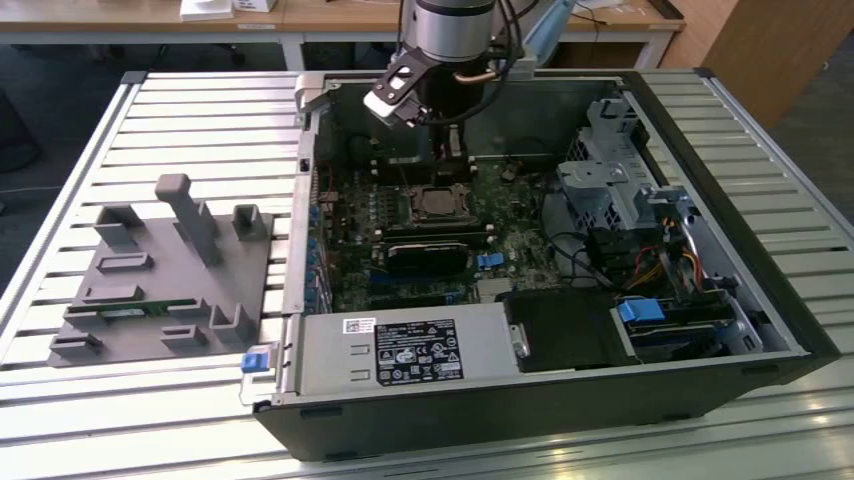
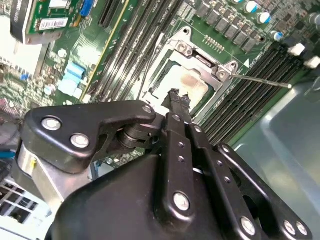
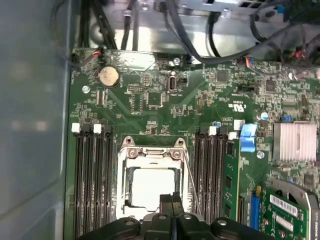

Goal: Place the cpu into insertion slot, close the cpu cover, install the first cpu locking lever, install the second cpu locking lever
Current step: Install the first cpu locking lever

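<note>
The cpu [image 3: 150, 187] lies tan-silver in the insertion slot [image 1: 438, 203] on the green motherboard. It also shows in the second wrist view [image 2: 189, 84]. Over it, the silver cpu cover [image 3: 151, 154] is folded down, framing the chip. A thin locking lever [image 3: 192, 186] slants off one side of the socket, and in the second wrist view this lever [image 2: 260, 80] reaches across the memory slots. My gripper [image 3: 171, 200] hangs just above the socket's edge with its black fingers pressed together and nothing between them. It also shows in the second wrist view [image 2: 177, 96] and the exterior view [image 1: 449, 160].
Long black memory slots [image 3: 92, 185] flank the socket on both sides. The case wall [image 3: 32, 125] stands close beside them. Cables [image 3: 220, 45], a finned heat sink [image 3: 295, 141] and a drive cage [image 1: 614, 190] crowd the case. A grey fixture [image 1: 160, 270] sits on the slatted table at the exterior view's left.
</note>
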Robot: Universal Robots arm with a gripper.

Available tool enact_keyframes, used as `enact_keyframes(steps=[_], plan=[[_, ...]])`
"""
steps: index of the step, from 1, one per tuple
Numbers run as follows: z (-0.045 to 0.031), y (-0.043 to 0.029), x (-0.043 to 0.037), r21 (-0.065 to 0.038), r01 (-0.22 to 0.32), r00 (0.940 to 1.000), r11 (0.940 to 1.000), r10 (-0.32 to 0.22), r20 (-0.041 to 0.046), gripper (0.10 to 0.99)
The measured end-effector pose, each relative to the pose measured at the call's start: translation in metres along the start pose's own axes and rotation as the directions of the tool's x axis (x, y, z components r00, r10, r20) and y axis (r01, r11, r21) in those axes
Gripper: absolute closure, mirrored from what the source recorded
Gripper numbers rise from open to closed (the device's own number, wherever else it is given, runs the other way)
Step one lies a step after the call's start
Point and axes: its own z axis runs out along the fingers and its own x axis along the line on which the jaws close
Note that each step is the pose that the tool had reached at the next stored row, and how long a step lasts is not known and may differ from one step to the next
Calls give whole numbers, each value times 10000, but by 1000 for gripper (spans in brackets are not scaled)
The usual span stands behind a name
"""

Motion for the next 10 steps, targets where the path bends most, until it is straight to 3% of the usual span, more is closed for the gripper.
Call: enact_keyframes(steps=[5, 10], plan=[[4, 0, 0, -75, 912, 9958, 9958, -912, -6, 965], [7, 0, 0, -153, 1816, 9834, 9833, -1816, -6, 965]])
